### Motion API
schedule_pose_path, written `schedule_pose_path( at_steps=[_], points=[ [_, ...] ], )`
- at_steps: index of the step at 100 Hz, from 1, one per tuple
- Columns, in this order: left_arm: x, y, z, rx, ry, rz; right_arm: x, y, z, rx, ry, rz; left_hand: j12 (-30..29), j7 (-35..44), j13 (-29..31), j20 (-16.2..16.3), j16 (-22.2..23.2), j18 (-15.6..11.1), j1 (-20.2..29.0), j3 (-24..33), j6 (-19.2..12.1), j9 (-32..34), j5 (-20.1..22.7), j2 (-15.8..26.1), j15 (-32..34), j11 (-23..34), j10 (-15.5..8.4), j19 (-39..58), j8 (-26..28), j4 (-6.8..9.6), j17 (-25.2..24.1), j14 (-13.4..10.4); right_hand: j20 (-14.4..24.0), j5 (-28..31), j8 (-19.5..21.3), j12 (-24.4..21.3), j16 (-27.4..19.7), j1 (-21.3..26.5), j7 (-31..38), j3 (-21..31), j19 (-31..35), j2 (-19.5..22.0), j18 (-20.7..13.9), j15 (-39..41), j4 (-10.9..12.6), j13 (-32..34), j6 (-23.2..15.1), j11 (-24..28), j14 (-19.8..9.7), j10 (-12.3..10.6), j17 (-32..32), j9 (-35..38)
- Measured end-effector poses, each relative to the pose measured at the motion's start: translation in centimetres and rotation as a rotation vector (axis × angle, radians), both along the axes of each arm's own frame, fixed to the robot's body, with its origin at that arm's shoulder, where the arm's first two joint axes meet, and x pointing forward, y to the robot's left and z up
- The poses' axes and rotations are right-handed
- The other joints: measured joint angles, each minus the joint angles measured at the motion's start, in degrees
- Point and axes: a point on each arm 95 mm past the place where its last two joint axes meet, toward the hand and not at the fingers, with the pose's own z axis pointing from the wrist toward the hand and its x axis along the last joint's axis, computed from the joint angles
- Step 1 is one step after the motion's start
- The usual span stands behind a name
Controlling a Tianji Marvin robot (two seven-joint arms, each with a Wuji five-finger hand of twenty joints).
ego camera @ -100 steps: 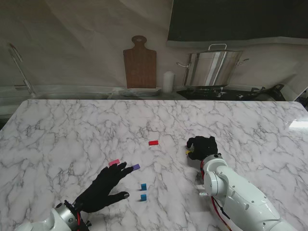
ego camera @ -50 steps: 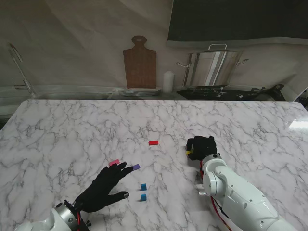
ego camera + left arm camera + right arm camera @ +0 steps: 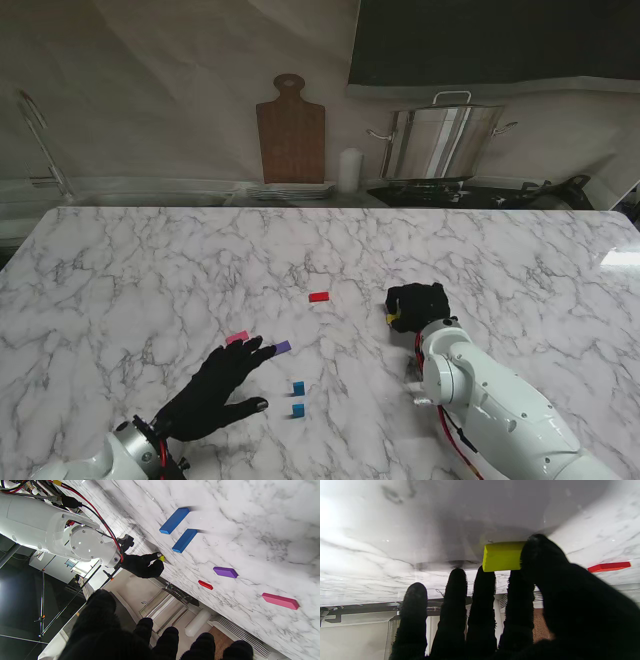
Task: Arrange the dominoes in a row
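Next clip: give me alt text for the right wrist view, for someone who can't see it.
Close up, the right hand in a black glove pinches a yellow domino between thumb and fingers, close to the white marble table. A red domino lies flat on the marble farther off, and the other fingers are spread apart.

Left hand point(image 3: 222, 390) hovers above the table with fingers spread; right hand point(image 3: 418, 304) is curled, thumb meeting fingertips.
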Motion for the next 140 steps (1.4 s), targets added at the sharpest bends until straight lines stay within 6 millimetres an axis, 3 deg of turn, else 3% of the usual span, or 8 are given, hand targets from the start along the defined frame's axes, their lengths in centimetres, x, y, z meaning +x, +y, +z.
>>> schedule_pose_path(
  at_steps=[17,27,50,60,71,92,140],
  points=[
    [0.01,0.02,0.01,0.0,0.0,0.0,-0.08,0.01,0.15,0.005,-0.004,0.013,0.0,0.0,0.0,0.0,0.0,0.0,0.0,0.0,0.0,0.0,0.0,0.0,0.0,0.0,0.0,0.0,0.0,0.0,0.0,0.0,-0.4,0.1,5.2,0.9,0.2,1.7,0.1,2.5,0.0,-0.1,0.0,0.3,0.0,4.3,-4.8,-3.3,-1.7,-1.7,1.1,6.8],
    [0.01,0.02,0.01,0.0,0.0,0.0,-0.16,0.03,0.2,0.007,-0.002,0.022,0.0,0.0,0.0,0.0,0.0,0.0,0.0,0.0,0.0,0.0,0.0,0.0,0.0,0.0,0.0,0.0,0.0,0.0,0.0,0.0,-0.5,-0.6,5.7,3.2,1.1,3.4,0.1,2.6,0.0,-0.6,0.1,2.3,0.0,5.2,-4.9,-3.8,-2.2,-2.9,1.4,8.9],
    [0.01,0.02,0.0,0.0,0.0,0.0,-0.31,0.05,0.25,-0.001,0.003,0.039,0.0,0.0,0.0,0.0,0.0,0.0,0.0,0.0,0.0,0.0,0.0,0.0,0.0,0.0,0.0,0.0,-0.1,0.0,0.0,0.0,-1.0,-2.6,-2.4,7.1,2.0,3.5,-10.9,2.6,0.0,-1.7,0.1,5.5,0.0,5.8,-4.7,0.3,-2.7,-3.7,1.4,8.8],
    [0.01,0.03,0.01,0.0,0.0,0.001,-0.37,0.02,0.25,-0.005,0.004,0.043,0.0,0.0,0.0,0.0,0.0,0.0,0.0,0.0,0.0,0.0,0.0,0.0,0.0,0.0,0.0,0.0,-0.6,0.0,0.0,0.0,-1.0,-2.4,-4.5,8.2,2.0,3.5,-13.1,2.6,0.0,-1.7,0.1,5.7,0.0,5.1,-1.6,1.2,-2.7,-3.7,0.8,7.7],
    [0.01,0.03,0.01,0.0,0.0,0.001,-0.46,0.02,0.21,-0.006,0.005,0.044,0.0,0.0,0.0,0.0,0.0,0.0,0.0,0.0,0.0,0.0,0.0,0.0,0.0,0.0,0.0,0.0,-0.6,0.0,0.0,0.0,-1.0,-1.7,-9.6,8.8,2.6,3.4,-13.0,2.6,0.0,-1.7,0.1,6.2,0.0,4.0,0.1,1.8,-2.7,-3.2,-0.1,6.8],
    [0.01,0.02,0.0,0.0,0.0,0.0,-0.64,-0.05,0.15,-0.022,0.004,0.03,0.0,0.0,0.0,0.0,0.0,0.0,0.0,0.0,0.0,0.0,0.0,0.0,0.0,0.0,-0.1,0.0,-0.6,0.0,0.0,0.0,-1.0,0.5,-14.5,8.9,3.4,2.2,-7.0,1.1,0.0,0.1,0.1,8.1,0.0,3.4,-0.1,3.8,-2.6,-2.2,-0.9,4.8],
    [0.02,0.06,0.02,0.0,-0.001,0.002,-0.69,-0.2,-0.1,-0.028,-0.019,0.023,0.0,0.0,0.0,0.0,0.0,0.0,0.0,0.0,0.0,0.0,0.0,0.0,0.0,0.0,-0.1,0.0,-0.6,0.0,0.0,0.0,-0.6,6.4,-17.5,8.9,3.5,1.7,-3.8,-1.3,0.0,4.0,0.1,10.0,0.0,3.6,-2.6,5.0,-1.5,-2.1,-0.9,5.0]
  ],
)
